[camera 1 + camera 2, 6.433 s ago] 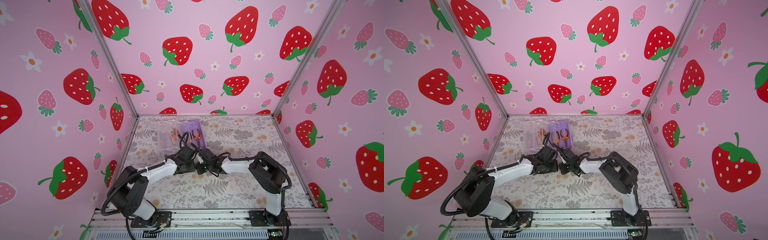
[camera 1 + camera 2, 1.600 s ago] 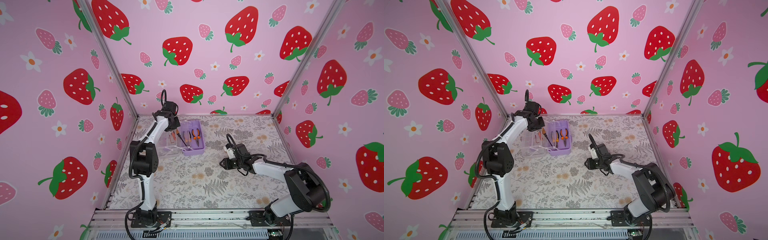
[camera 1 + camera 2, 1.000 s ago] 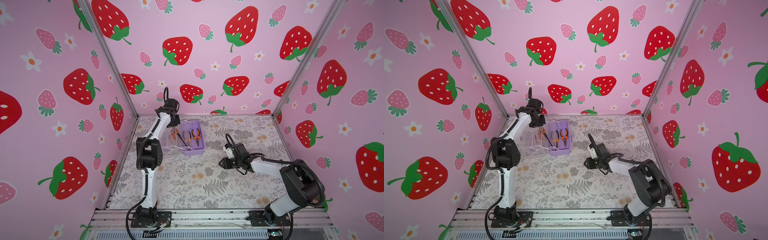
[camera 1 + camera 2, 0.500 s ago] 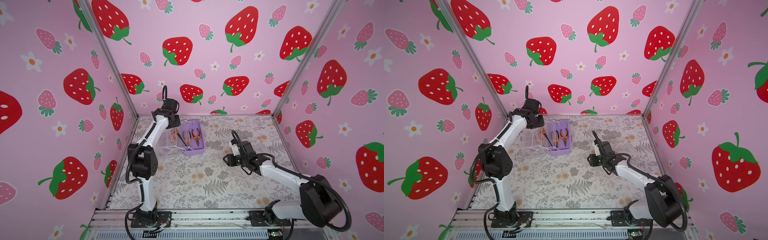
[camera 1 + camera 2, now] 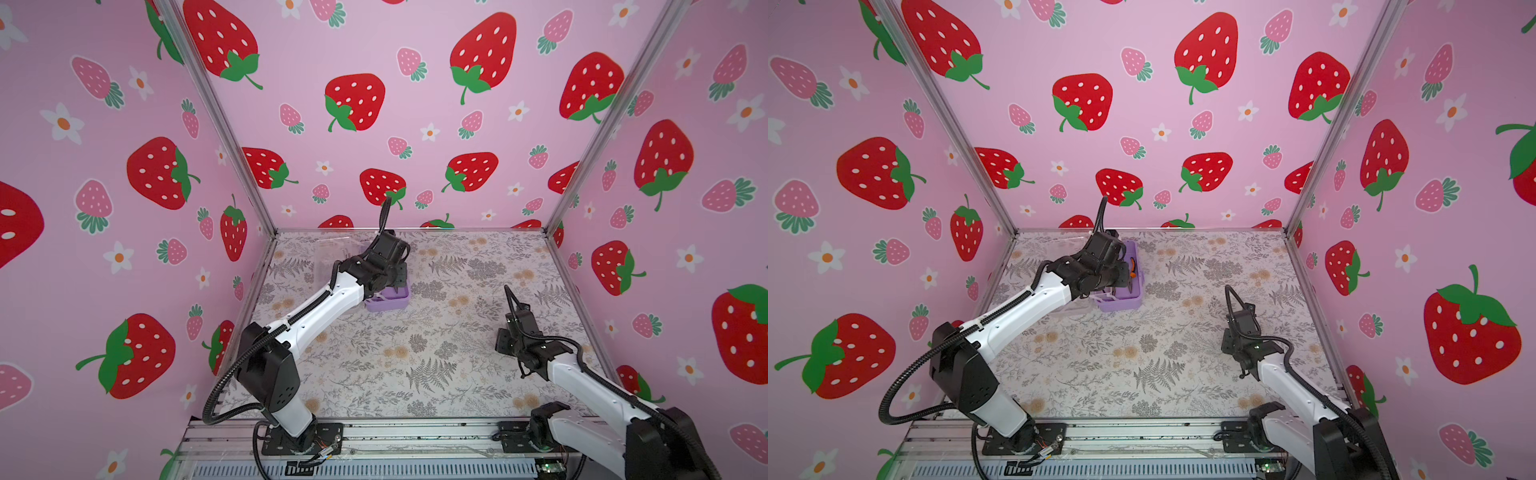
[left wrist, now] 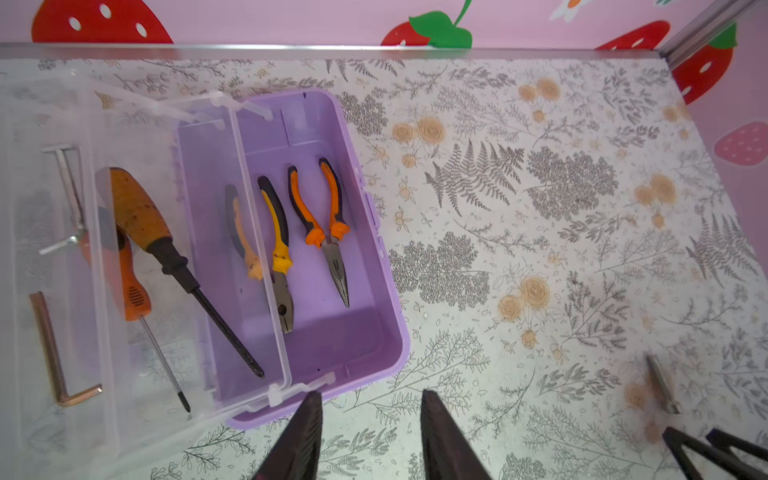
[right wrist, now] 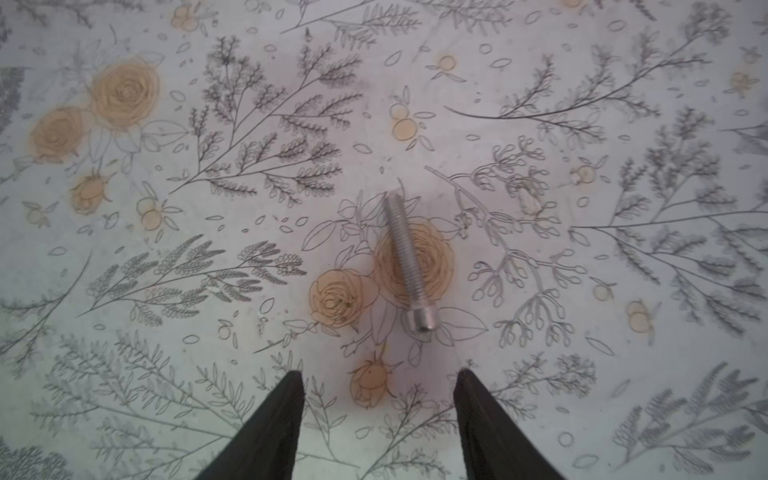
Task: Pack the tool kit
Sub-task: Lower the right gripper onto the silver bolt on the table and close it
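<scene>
In both top views the lilac rectangular plastic tool kit [image 5: 388, 305] [image 5: 1121, 305] lies open just under the left gripper [image 5: 397, 284], well apart from the right gripper [image 5: 503, 343]. In the left wrist view the left jaws stand part-open and empty, the kit just beyond the fingertips [image 6: 307, 419] — orange-handled pliers [image 6: 328, 224] inside. In the right wrist view the right jaws spread wide and empty — a silver socket-head bolt [image 7: 409, 262] just ahead of them.
</scene>
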You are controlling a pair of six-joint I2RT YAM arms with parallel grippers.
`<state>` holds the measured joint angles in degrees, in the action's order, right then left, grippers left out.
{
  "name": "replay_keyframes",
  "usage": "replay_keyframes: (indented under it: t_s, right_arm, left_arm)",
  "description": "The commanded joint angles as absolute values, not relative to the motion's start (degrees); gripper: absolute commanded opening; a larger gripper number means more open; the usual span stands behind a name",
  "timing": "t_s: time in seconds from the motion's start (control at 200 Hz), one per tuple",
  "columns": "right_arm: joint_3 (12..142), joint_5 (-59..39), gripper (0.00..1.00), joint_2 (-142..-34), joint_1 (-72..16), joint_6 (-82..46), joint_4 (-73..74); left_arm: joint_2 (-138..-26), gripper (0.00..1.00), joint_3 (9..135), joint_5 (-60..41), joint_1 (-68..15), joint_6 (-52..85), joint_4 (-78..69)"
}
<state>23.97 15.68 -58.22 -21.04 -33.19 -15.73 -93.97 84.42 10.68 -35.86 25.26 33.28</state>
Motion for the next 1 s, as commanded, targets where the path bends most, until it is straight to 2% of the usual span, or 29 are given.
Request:
replay_keyframes:
  t_s: [0.0,0.13,0.43,0.47,0.58,0.805,0.995]
  right_arm:
    - [23.49,14.14,0.66,-57.09,-16.62,-34.05,-15.78]
    - [23.0,7.8,0.68,-60.88,-11.06,-31.98,-13.44]
    - [23.81,1.71,0.52,-69.59,-10.28,-30.59,-7.06]
    - [24.23,1.35,0.47,-70.72,-10.26,-30.35,-6.45]
    - [25.29,-1.1,0.41,-74.37,-10.22,-28.84,-3.89]
    - [26.48,-8.64,0.15,-78.44,-10.37,-27.07,0.45]
    - [27.27,-17.06,0.07,-75.55,-11.78,-24.26,2.1]
  left_arm:
    - [-91.74,0.43,83.03,9.47,-36.87,25.8,31.24]
    - [-91.79,0.43,81.03,9.3,-38.13,26.17,31.3]
    - [-92.94,0.43,80.03,7.8,-38.29,26.68,31.01]
    - [-93.2,0.43,80.07,7.67,-38.24,26.8,30.93]
    - [-93.93,0.43,80.2,6.65,-38.24,27.07,30.84]
    - [-93.84,0.43,80.38,6.24,-38.24,27.42,31.2]
    - [-93.94,0.44,80.33,5.46,-38.31,28.1,31.17]
